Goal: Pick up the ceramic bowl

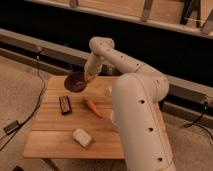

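The ceramic bowl (74, 82) is small, round and glossy maroon, at the far left corner of the wooden table (50, 135). It looks tilted and a little raised, with its top edge showing above the table's back edge. My gripper (88, 78) is at the bowl's right rim and is shut on it. The white arm comes in from the front of the table and its large near link hides the table's right half.
A dark rectangular bar (65, 104), an orange carrot-like piece (93, 107) and a pale block (82, 137) lie on the table. A white cup (108, 91) peeks out beside the arm. Cables and a small box (11, 126) lie on the floor at left. A ledge runs behind the table.
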### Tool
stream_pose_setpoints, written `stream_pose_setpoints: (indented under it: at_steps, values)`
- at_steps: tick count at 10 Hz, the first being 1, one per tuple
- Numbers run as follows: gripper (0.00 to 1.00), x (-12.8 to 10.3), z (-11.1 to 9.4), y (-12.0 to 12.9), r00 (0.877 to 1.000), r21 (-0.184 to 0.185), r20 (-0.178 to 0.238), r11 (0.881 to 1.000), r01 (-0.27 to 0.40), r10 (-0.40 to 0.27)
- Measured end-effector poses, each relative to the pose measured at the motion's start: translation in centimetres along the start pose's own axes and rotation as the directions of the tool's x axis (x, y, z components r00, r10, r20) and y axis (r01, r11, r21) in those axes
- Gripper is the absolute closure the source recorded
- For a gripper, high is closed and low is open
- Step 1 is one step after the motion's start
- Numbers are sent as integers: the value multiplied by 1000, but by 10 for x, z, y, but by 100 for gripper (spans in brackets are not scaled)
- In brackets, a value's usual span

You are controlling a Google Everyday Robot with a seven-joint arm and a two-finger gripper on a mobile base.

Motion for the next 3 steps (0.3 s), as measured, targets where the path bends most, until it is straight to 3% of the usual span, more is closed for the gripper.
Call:
stream_pose_setpoints:
  at_steps: [3]
  values:
    - [100,0,-3,1,1000,-2,7,1000,19,-19]
